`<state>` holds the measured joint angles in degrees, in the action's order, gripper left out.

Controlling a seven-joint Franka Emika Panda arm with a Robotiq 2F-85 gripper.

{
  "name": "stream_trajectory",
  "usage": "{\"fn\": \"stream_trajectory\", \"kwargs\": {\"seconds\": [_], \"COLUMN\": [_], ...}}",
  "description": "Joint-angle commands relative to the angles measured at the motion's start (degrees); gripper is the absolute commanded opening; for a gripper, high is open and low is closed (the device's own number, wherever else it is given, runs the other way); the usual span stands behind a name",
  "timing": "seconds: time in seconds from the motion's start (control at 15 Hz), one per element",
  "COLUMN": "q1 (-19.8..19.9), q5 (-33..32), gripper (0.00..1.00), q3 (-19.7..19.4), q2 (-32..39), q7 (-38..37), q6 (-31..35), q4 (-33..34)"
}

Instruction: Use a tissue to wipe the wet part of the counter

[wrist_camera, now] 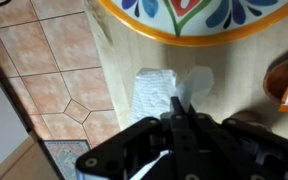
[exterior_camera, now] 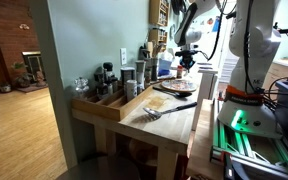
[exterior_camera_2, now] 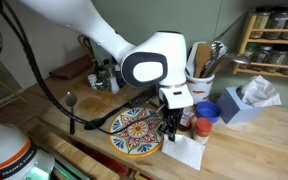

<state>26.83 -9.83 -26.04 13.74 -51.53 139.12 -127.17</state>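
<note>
The counter (exterior_camera: 174,125) is a long pale wood worktop, also seen in an exterior view (exterior_camera_2: 266,140) and the wrist view (wrist_camera: 234,60). A white tissue (exterior_camera_2: 189,152) lies spread on it beside a colourful painted plate (exterior_camera_2: 136,130). My gripper (exterior_camera_2: 170,130) points down at the tissue's edge near the plate. In the wrist view the gripper (wrist_camera: 178,103) is shut, with a fold of the tissue (wrist_camera: 154,90) pinched at its tips. The plate (wrist_camera: 194,15) fills the top of that view. No wet patch can be made out.
A blue tissue box (exterior_camera_2: 246,100), a utensil holder (exterior_camera_2: 202,62) and a red-lidded jar (exterior_camera_2: 207,110) stand behind the gripper. A tray of bottles (exterior_camera: 109,95) runs along one side. A spoon (exterior_camera: 156,112) lies on the counter. Tiled floor (wrist_camera: 44,60) lies past the counter edge.
</note>
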Motion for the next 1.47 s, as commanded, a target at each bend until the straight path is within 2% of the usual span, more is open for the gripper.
{"fn": "stream_trajectory", "kwargs": {"seconds": [0.0, 0.13, 0.2, 0.27, 0.4, 0.53, 0.67, 0.8, 1.0, 1.4], "q1": [-3.3, -4.1, -4.4, -4.6, -4.5, -3.4, -3.3, -3.2, -3.9, -5.4], "q5": [-0.7, -0.1, 0.1, 0.2, 0.7, 2.9, 2.8, 2.0, 1.8, 2.1], "gripper": [0.01, 0.01, 0.05, 0.29, 0.31, 0.46, 0.61, 0.76, 0.98, 1.00], "q3": [-2.0, -2.4, -2.6, -2.9, -3.4, -2.5, -2.5, -2.2, -1.5, 2.2], "q2": [6.0, 8.1, 9.1, 9.6, 9.8, 7.5, 5.1, 2.3, -5.4, -24.7], "q7": [-4.2, -5.1, -5.7, -6.0, -5.9, -2.0, 0.8, 5.9, 13.4, 22.7], "q6": [-1.2, -1.7, -2.1, -2.4, -3.7, -8.8, -13.8, -21.6, -27.0, -34.2], "q4": [4.6, 6.0, 6.8, 7.3, 8.3, 8.5, 8.5, 8.2, 3.9, -8.0]}}
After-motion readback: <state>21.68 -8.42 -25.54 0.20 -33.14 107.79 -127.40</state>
